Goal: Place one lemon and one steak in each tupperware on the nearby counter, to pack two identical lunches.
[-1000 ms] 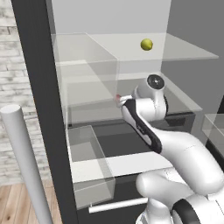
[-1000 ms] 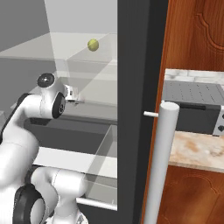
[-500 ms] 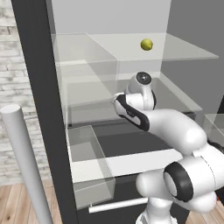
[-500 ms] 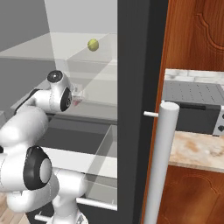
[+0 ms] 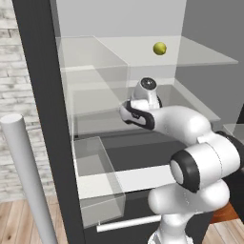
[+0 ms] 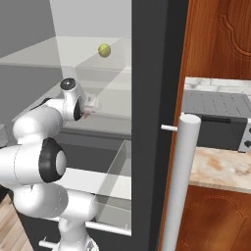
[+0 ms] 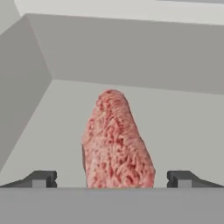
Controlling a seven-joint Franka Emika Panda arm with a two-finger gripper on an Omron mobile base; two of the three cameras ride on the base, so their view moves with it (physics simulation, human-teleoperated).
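- Since the earlier frames, the arm has swung further into the open fridge, and its elbow now bulks at the lower right of the left base view.
- At centre in that view, the gripper (image 7: pixel 112 178) is reaching over a middle shelf, its jaws spread wide with nothing between them yet.
- In the hand view, the steak (image 7: pixel 116 142) lies at centre bottom, between the two dark fingertips (image 7: pixel 43 178) but touching neither.
- In the right base view, a sliver of pink shows just beside the hand.
- One lemon (image 5: pixel 159 48) sits on the glass shelf (image 5: pixel 209 56) above, at upper right of the left base view, well apart from the hand.
- To do this step well, the hand should probably ease forward until the pads flank the slab's sides, then close squarely; a grab at the near tip risks letting it slip.
- Meat looks marbled red-pink and grainy, a long rounded slab; shelf walls are smooth pale grey, shelves clear glass.
- At right in the right base view, the mottled counter (image 6: pixel 220 169) carries a grey toaster oven (image 6: pixel 215 117).
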